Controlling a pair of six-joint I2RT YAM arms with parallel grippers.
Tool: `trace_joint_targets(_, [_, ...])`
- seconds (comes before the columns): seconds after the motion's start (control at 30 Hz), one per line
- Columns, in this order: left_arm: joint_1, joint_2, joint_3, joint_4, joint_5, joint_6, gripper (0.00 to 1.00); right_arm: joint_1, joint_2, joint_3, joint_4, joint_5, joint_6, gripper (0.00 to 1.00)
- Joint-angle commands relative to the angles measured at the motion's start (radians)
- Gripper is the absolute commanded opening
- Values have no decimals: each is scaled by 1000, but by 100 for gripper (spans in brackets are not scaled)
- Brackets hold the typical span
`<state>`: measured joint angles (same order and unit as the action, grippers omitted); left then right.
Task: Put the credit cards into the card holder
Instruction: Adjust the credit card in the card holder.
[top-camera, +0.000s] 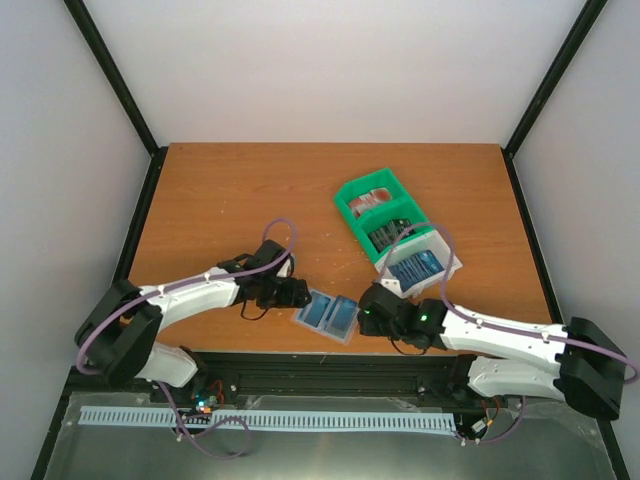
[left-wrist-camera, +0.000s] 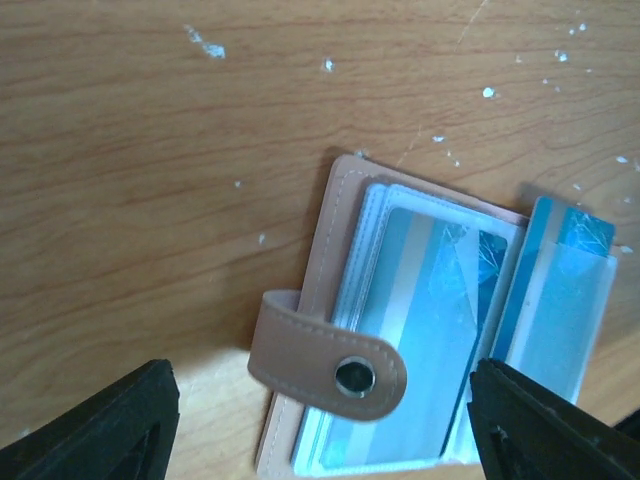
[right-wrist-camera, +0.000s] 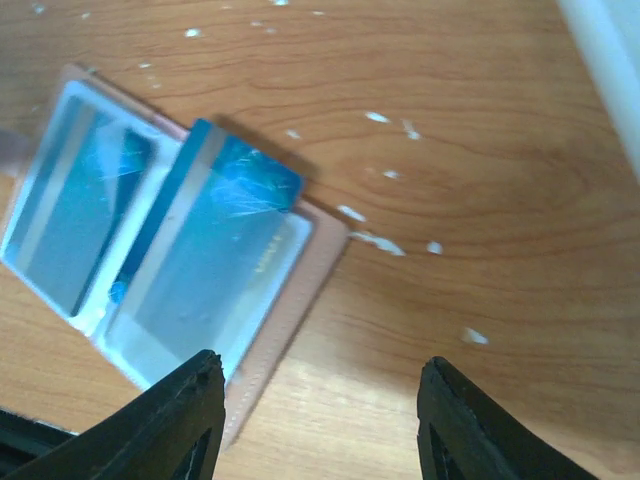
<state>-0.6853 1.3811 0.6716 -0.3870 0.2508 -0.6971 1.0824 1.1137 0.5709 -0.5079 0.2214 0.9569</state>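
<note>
The wooden table (top-camera: 230, 200) bears a green-and-white compartment tray (top-camera: 348, 205) stacked with credit cards (top-camera: 414, 268). Near the front edge the tan card holder (top-camera: 327, 315) lies open, with a blue card (right-wrist-camera: 215, 250) in its clear sleeve. The left gripper (top-camera: 302, 293) and right gripper (top-camera: 366, 312) flank it, fingers apart, holding nothing.

The top view was bright and even, with only soft, small shadows on the bench (top-camera: 230, 190). Both wrist views were a bit blurry, the right one most. Light shone white off the clear pockets of the card holder (left-wrist-camera: 335, 230). The left hand (left-wrist-camera: 322, 420) had dark, fuzzy fingers (left-wrist-camera: 100, 425).
</note>
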Motion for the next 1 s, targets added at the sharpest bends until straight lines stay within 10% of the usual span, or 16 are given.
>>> trace_joint_targets(0.0, [-44,68,61,-2,-84,13,78,-60,-69,-60,25,-66,149,52])
trace_joint_targets(0.47, [-52,94,89,0,-155,30,39,-110,16,-110,189,-215,169,48])
trace_joint_targets(0.97, [-53,114,97,5,-157,60,2,-155,264,183,79,-30,-112,50])
